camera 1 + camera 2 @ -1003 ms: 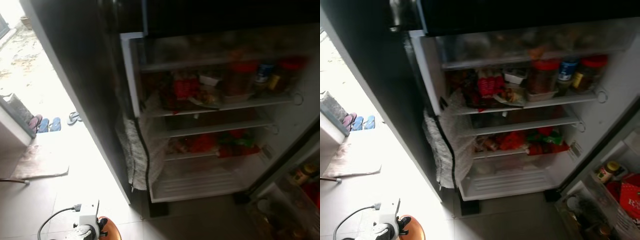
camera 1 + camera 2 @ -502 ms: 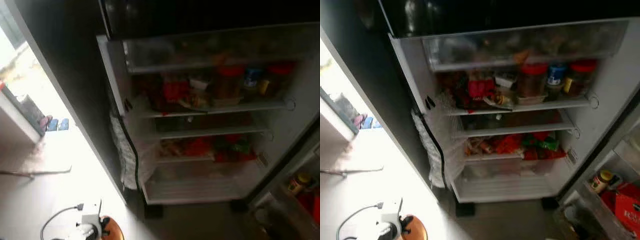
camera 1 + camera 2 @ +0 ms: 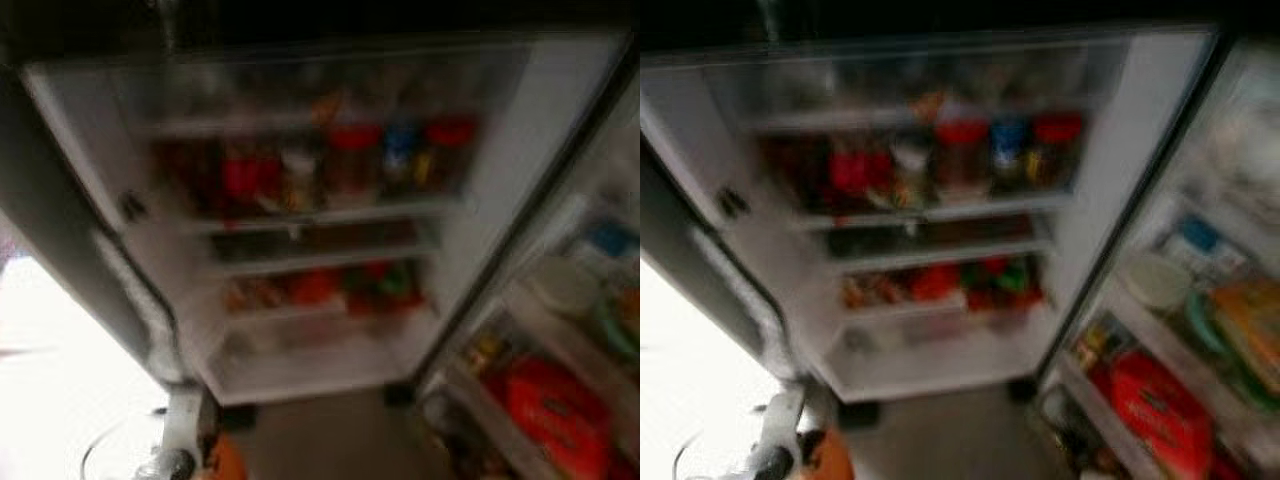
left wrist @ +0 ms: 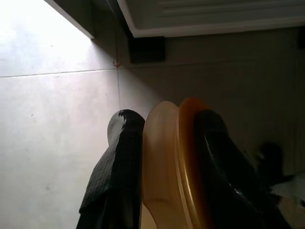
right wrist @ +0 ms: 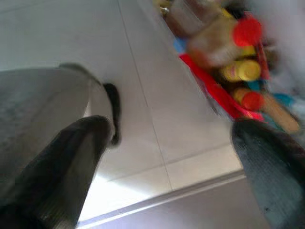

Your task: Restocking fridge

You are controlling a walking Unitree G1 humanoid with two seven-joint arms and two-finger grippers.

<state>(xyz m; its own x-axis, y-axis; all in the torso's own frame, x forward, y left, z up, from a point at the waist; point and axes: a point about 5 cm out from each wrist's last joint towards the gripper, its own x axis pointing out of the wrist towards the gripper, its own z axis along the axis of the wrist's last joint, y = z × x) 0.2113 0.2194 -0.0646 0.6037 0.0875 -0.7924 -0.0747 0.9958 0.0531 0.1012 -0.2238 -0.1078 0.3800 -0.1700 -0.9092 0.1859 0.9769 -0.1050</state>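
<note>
In the fridge (image 3: 300, 220), blurred shelf contents.

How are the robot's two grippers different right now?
The left gripper is shut on an orange tub, held between its fingers; the right gripper is open and holds nothing. The left one hangs over floor tiles by the fridge bottom; the right one points toward bottles in the door. Both have black fingers.
</note>
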